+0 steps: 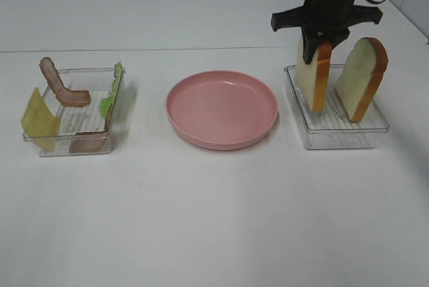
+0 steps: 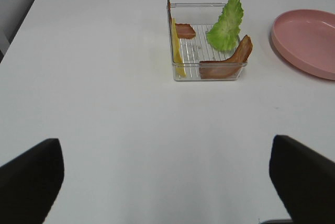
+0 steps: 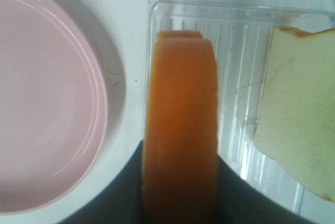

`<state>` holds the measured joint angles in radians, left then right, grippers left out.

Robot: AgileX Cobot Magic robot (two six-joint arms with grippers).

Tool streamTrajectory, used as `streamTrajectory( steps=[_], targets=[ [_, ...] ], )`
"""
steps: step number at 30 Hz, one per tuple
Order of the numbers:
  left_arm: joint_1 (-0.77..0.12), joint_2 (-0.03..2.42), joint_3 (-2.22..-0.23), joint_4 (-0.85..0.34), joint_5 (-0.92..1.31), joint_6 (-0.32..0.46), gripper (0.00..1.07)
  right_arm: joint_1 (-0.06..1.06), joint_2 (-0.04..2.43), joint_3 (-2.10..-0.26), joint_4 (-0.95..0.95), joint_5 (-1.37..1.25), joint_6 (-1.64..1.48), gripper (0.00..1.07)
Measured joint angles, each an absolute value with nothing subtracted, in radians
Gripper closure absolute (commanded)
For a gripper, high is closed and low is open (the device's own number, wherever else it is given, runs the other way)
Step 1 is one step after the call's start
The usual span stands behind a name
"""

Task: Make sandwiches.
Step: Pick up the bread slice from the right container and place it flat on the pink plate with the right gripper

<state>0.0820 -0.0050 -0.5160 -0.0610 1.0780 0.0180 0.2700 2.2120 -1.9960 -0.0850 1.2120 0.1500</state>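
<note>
In the exterior high view, the right gripper (image 1: 316, 51) is seen at the upper right of the frame, clenched on the top of the gripped bread slice (image 1: 314, 82), which is held upright with its orange-brown crust turned toward the camera. The lower edge of that slice is seen inside the right clear tray (image 1: 342, 138), in its left part; whether the tray floor is touched cannot be told. The second bread slice (image 1: 362, 79) is stood on edge in the right part of the same tray, tilted a little and apart from the first. In the right wrist view the crust is shown pinched between the dark fingers (image 3: 128, 192) at the lower edge. The pink plate (image 1: 221, 109) is placed at the centre of the white table (image 1: 214, 220), between the two trays. At the left of the frame, the left clear tray (image 1: 74, 146) is filled with a yellow cheese slice (image 1: 39, 121) leaned at its near left corner, a bacon strip (image 1: 60, 86) propped at the far side, a lettuce leaf (image 1: 112, 89) stood against the right wall, and a second bacon strip (image 1: 87, 143) laid along the near wall. In the left wrist view, the left gripper (image 2: 167, 192) is seen released, its fingers spread wide at the lower corners over the table, well apart from that tray.
</note>
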Motion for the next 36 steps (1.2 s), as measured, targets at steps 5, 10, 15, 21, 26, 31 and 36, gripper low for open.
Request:
streamTrajectory(
  steps=[5,10,15,21,26,31,36],
  targets=[
    [0.082,-0.005,-0.516,-0.061,1.078,0.018,0.06,0.27,2.097,-1.994,-0.078,1.212,0.16,1.07],
    [0.082,-0.005,-0.516,-0.061,1.078,0.018,0.06,0.27,1.971,-1.937,0.034,1.211,0.169,1.07],
    [0.082,-0.005,-0.516,-0.061,1.078,0.018,0.06,0.27,1.849,-1.737,0.3,1.088,0.103,1.07],
    [0.082,-0.005,-0.516,-0.061,1.078,0.018,0.06,0.27,1.83,-1.423,0.671,0.848,-0.096,1.07],
    [0.082,-0.005,-0.516,-0.061,1.078,0.018,0.06,0.27,1.912,-1.329,0.879,0.71,-0.24,1.07],
    [0.082,-0.005,-0.516,-0.061,1.078,0.018,0.06,0.27,1.998,-1.325,1.059,0.628,-0.368,1.07],
    [0.082,-0.005,-0.516,-0.061,1.078,0.018,0.06,0.27,2.091,-1.35,1.109,0.615,-0.419,1.07]
  ],
)
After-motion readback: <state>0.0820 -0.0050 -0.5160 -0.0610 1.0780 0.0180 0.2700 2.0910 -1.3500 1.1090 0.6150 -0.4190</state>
